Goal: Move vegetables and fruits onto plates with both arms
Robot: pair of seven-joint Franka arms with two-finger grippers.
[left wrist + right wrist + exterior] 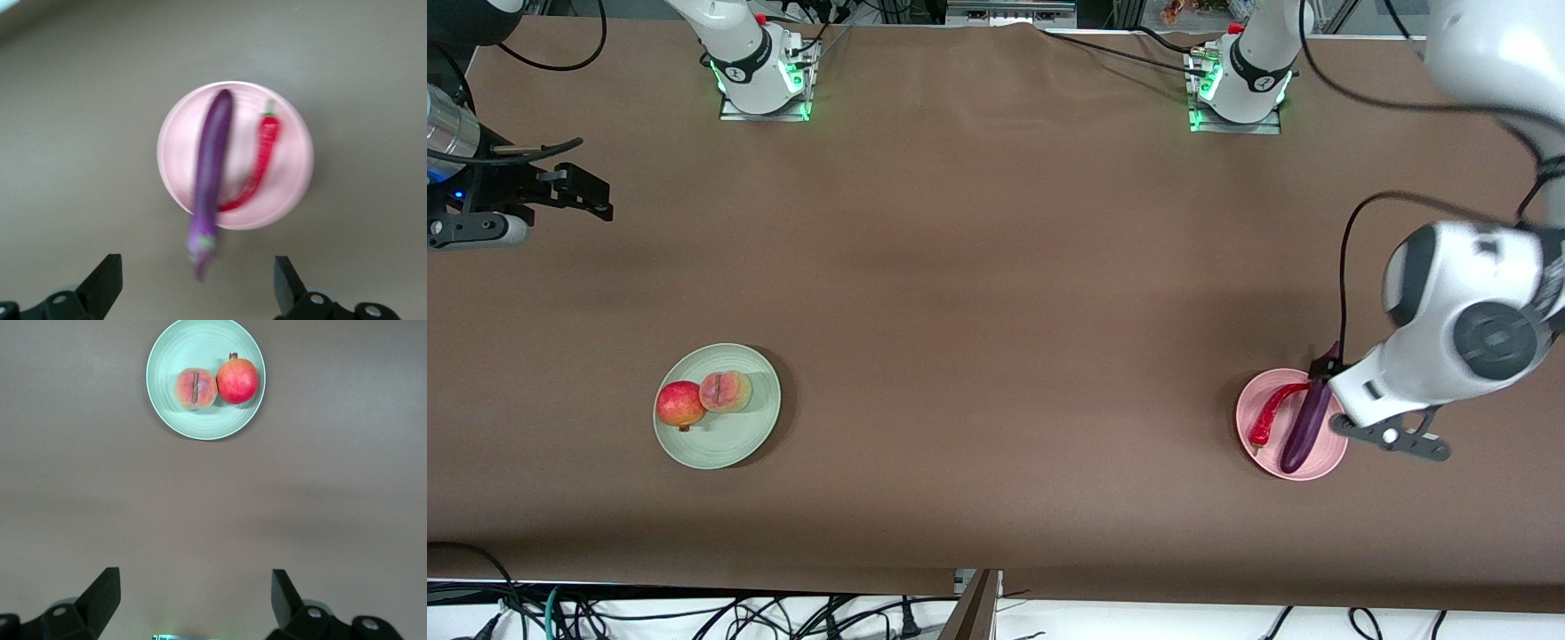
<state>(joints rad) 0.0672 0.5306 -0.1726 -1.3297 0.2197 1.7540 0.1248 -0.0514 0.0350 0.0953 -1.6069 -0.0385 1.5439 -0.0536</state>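
The pale green plate holds the red-yellow apple-like fruit and the creased peach, side by side. The pale pink plate holds the red chili pepper and the purple eggplant, whose stem end overhangs the rim. My left gripper is open and empty above the eggplant's stem end, beside the pink plate. My right gripper is open and empty, up over the right arm's end of the table. Its view shows the green plate, peach and apple-like fruit.
The table is covered with a brown cloth. Both arm bases stand along the edge farthest from the front camera. Cables hang below the edge nearest that camera. The left arm's wrist overhangs the pink plate.
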